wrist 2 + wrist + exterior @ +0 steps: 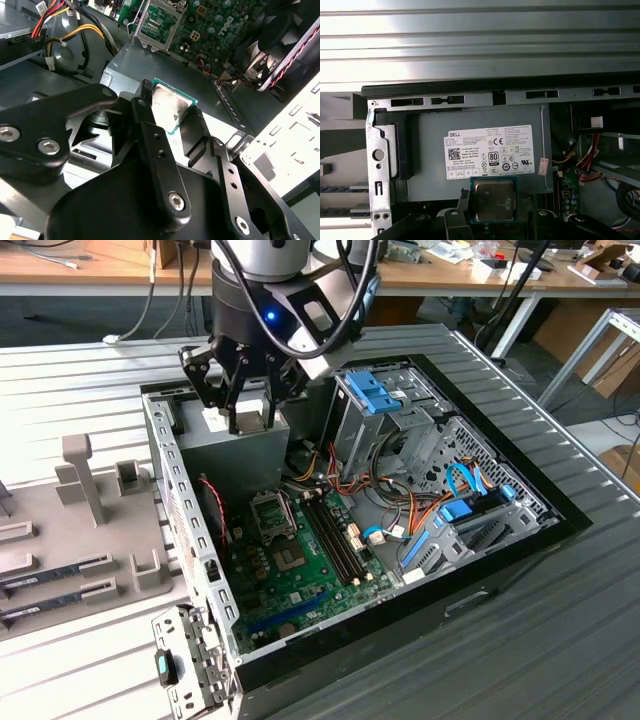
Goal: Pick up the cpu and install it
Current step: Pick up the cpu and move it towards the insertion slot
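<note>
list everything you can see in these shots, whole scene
cpu: one, silver top with green rim, between the gripper's fingers above the power supply
power supply: one, grey with white label, in a corner of the case
computer case: one, black, lying open on the table
motherboard: one, green, on the case floor
cpu socket: one, metal frame, on the motherboard
cables: one bundle, orange, red, yellow, beside the motherboard
drive clips: at least two, blue, on the metal cages
holder tray: one, grey, at the exterior view's left
memory sticks: at least two, dark, in the tray
table: one, ribbed grey metal
gripper: one, black, closed on the cpu
</note>
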Robot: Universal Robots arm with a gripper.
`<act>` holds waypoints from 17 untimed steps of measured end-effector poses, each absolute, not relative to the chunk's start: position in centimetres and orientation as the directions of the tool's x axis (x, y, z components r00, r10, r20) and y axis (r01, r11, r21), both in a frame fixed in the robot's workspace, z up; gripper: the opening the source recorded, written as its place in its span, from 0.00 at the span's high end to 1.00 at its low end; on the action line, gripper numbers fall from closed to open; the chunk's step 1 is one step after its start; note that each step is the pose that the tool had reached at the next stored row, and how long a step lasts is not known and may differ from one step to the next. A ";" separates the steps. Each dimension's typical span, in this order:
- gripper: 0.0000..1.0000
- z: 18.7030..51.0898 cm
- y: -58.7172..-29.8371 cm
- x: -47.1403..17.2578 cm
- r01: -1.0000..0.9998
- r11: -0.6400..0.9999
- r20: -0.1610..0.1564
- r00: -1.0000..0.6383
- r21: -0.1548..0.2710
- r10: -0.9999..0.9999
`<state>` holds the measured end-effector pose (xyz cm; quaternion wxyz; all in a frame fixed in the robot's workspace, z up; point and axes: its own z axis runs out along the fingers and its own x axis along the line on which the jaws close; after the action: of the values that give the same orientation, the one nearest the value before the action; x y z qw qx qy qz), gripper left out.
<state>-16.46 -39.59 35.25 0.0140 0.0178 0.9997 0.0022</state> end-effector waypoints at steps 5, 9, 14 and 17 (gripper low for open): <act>0.53 35.2 -39.6 -16.3 0.036 0.999 -0.028 -0.999 0.005 0.036; 0.53 35.2 -39.6 -16.2 0.036 0.999 -0.028 -0.999 0.005 0.036; 0.53 35.1 -39.7 -16.2 0.036 0.999 -0.028 -0.999 0.005 0.036; 0.53 35.1 -39.7 -16.1 0.036 0.999 -0.028 -0.999 0.005 0.036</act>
<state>-16.15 -39.71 35.07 0.0140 0.0178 0.9997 0.0021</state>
